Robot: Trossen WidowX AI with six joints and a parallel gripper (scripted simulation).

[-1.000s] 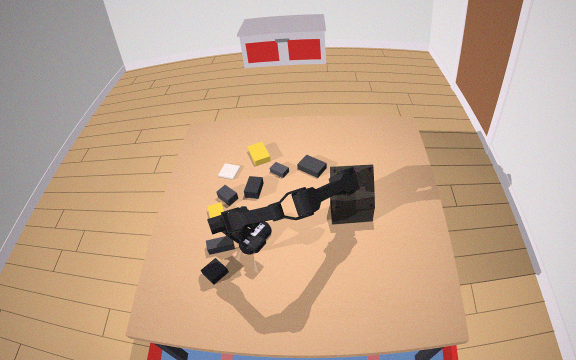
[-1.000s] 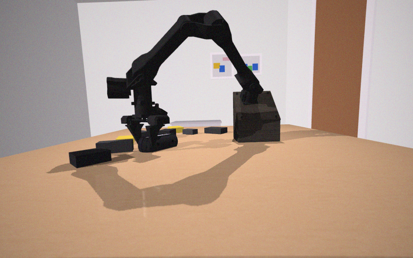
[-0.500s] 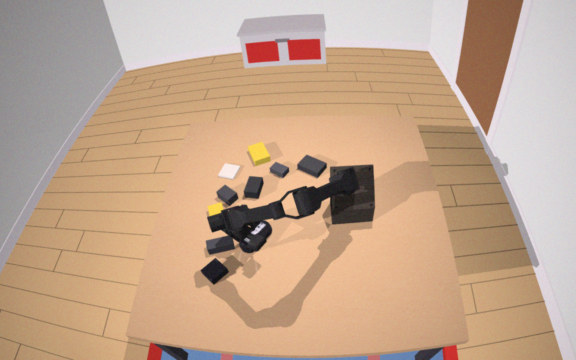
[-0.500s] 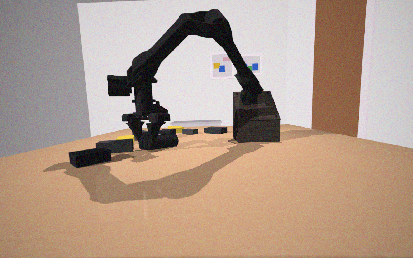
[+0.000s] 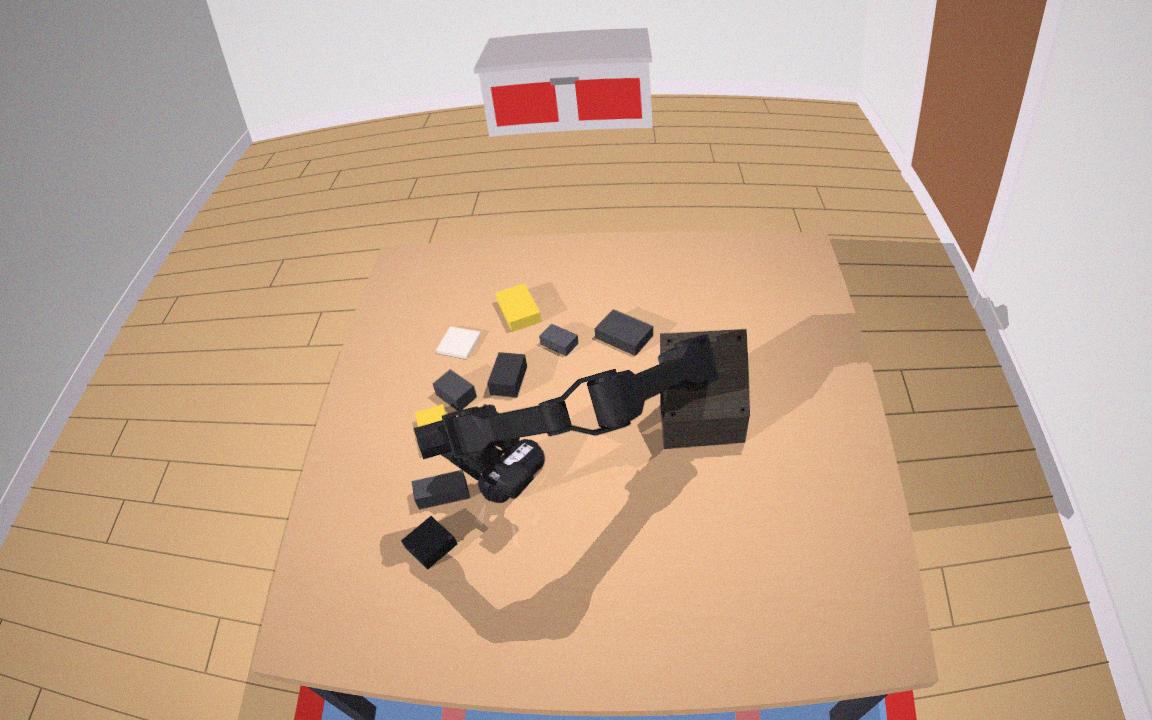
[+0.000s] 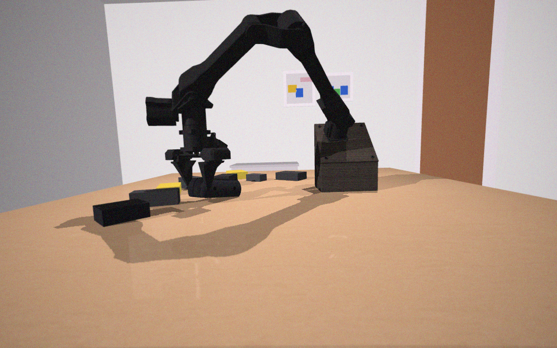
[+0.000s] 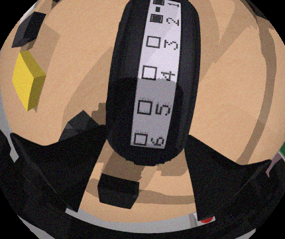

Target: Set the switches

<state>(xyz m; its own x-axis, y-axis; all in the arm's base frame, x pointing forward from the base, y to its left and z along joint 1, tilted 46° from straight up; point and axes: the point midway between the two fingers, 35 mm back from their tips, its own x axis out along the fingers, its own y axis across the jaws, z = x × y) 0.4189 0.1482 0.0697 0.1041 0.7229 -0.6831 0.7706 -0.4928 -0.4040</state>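
The dark grey controller unit (image 5: 501,488) (image 6: 224,188) (image 7: 189,66) is upside down, its white label (image 5: 519,451) (image 7: 150,125) facing up. In the wrist view, squares 1 and 2 look filled, 1 being cut off by the frame's top; 3, 4, 5 and 6 are empty. My gripper (image 6: 196,190) (image 7: 146,135) is shut on the unit, fingertips against both long sides near the end with number 6. The unit hangs roughly level, low over the bench; the exact gap is unclear. The switches are hidden on its downward side.
A dark block (image 5: 439,488) (image 6: 154,197) lies close beside the unit, and a black block (image 5: 428,541) (image 6: 121,211) (image 7: 117,192) lies nearer the front. A yellow block (image 5: 430,415) (image 7: 24,79) and several dark blocks lie behind. The arm's base (image 5: 704,429) (image 6: 349,177) stands to the right.
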